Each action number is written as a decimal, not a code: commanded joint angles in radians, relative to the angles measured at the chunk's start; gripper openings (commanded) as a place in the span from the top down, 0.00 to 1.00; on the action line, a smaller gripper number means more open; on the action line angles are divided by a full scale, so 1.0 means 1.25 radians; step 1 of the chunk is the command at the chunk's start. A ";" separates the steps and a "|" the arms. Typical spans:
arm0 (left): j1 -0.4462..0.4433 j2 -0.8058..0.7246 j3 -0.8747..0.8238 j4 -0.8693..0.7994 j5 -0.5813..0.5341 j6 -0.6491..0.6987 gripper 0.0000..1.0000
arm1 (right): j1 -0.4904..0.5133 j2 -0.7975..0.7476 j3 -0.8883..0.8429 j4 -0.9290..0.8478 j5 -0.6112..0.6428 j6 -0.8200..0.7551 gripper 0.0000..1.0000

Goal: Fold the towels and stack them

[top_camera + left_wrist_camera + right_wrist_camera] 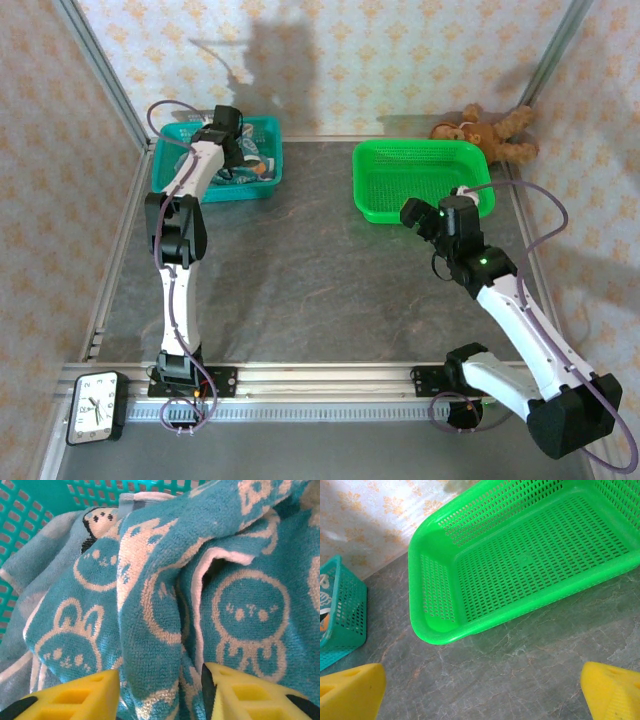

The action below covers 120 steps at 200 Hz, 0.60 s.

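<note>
The desk (300, 260) carries a green basket (372, 190), probably meant for the finished stack. A teal basket (278, 150) at far left holds the crumpled towels (165, 580). The left pincer (160, 695) straddles a bunny-print ridge, half narrowed, likely to lift it; whether it grips cannot be told. The right pincer (482, 680) hovers wide beside the green basket.

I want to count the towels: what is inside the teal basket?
Crumpled bunny-print towels, with the left tool over one fold. A paler towel lies beside. The floor of the teal basket and any towels beneath are covered.
</note>
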 commanded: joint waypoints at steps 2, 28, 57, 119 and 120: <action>0.018 0.008 0.020 -0.021 0.006 0.017 0.54 | 0.007 0.001 0.026 -0.011 0.019 0.012 0.01; 0.024 0.002 0.020 -0.018 0.032 0.016 0.81 | 0.008 0.004 0.033 -0.013 0.016 0.011 0.01; 0.024 -0.014 0.016 -0.016 0.042 0.011 1.00 | 0.009 0.006 0.037 -0.014 0.002 0.014 0.01; 0.024 -0.118 -0.049 0.035 0.079 -0.057 1.00 | 0.019 0.005 0.057 -0.050 -0.006 0.030 0.01; 0.024 -0.120 -0.050 0.036 0.081 -0.058 1.00 | 0.019 0.005 0.057 -0.050 -0.006 0.031 0.01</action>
